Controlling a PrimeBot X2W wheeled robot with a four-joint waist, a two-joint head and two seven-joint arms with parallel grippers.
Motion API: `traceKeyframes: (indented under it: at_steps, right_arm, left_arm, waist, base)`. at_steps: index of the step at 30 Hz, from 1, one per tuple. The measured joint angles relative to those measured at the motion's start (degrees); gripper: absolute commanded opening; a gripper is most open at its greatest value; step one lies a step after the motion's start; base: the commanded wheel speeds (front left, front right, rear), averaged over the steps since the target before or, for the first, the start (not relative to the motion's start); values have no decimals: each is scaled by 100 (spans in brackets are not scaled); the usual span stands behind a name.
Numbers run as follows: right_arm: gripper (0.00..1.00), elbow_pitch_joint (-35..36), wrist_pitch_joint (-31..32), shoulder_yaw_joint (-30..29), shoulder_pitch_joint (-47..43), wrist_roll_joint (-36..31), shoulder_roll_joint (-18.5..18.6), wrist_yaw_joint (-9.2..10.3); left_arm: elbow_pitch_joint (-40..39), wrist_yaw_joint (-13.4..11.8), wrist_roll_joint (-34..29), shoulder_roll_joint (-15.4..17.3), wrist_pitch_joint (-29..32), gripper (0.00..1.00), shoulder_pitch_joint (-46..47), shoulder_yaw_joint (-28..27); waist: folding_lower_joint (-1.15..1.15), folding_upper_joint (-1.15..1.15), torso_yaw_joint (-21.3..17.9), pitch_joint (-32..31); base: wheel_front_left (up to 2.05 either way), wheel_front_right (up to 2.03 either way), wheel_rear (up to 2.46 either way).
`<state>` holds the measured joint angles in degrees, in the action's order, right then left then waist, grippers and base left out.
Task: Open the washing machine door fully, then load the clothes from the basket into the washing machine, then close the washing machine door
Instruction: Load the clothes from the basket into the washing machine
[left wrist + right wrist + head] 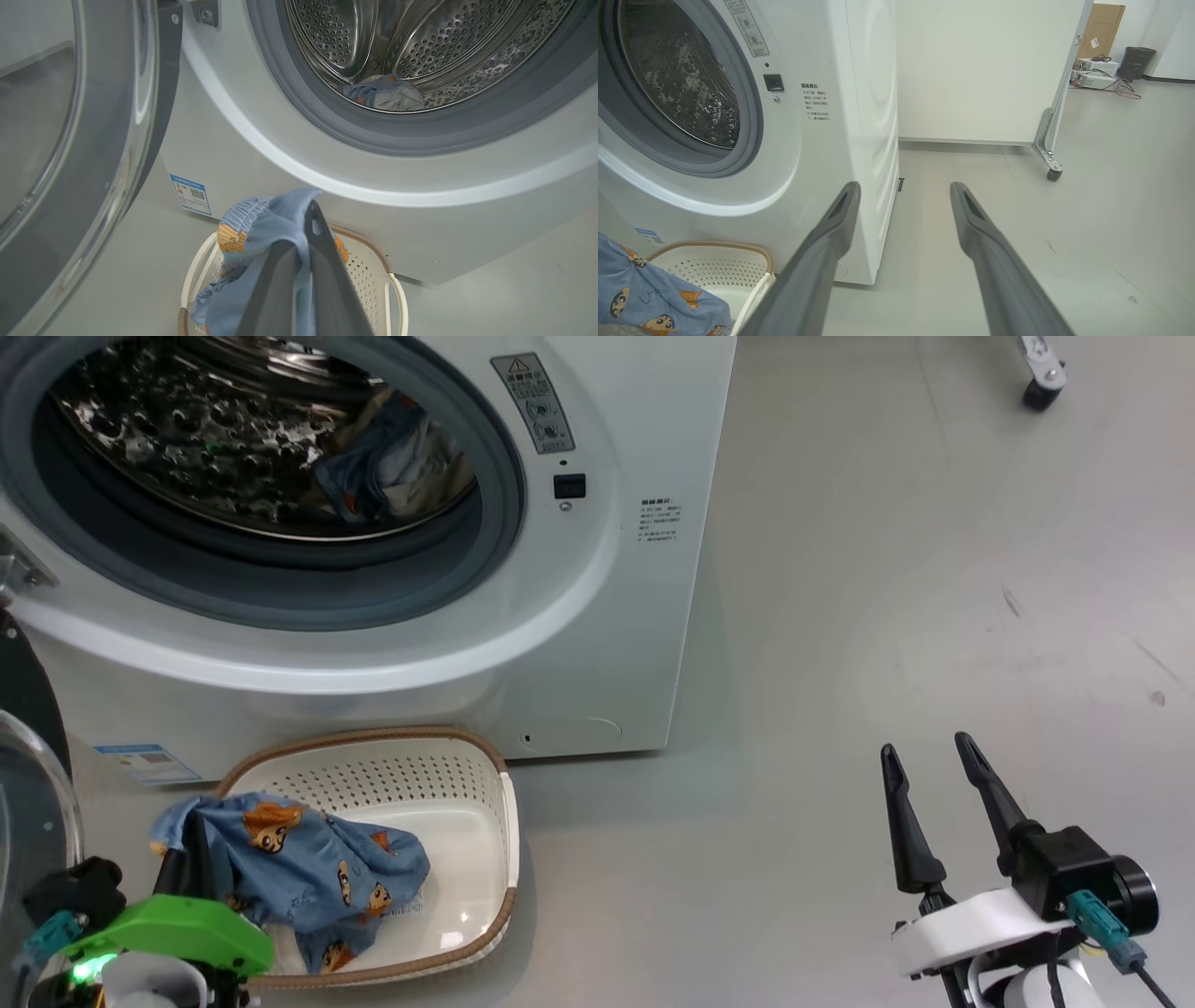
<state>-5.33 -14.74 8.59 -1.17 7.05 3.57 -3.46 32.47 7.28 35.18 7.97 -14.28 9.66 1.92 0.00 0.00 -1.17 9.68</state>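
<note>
Left gripper [303,228]: fingers pressed together on blue printed garment [261,219], held above basket [369,275], lower folds trailing into it. Basket sits just before washing machine [233,140]. Door [46,140] stands open at left. Another garment [385,93] lies in the drum. Right gripper [924,747]: fingers spread, empty, well apart over floor.

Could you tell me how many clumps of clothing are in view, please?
2: a heap in the washer, a blue garment at the basket, pinched by the left tool. Either may hide more.
</note>
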Motion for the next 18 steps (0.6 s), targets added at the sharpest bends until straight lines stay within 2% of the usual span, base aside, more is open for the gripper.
traceKeyframes:
  at_steps: [12, 18]
  right_arm:
    - [100, -68, 1, -14, -580, 7, 9, -136]
    - [100, -21, 1, -21, -739, 7, 75, -204]
  left_arm:
    - [-1087, -83, -382, -235, -1, 0, -1230, -342]
    - [-1612, -171, -542, -367, 0, 0, -1700, -400]
  waist:
    - [0, 0, 91, -955]
    - [0, 0, 129, -1226]
  base:
    - [0, 0, 0]
    - [0, 0, 0]
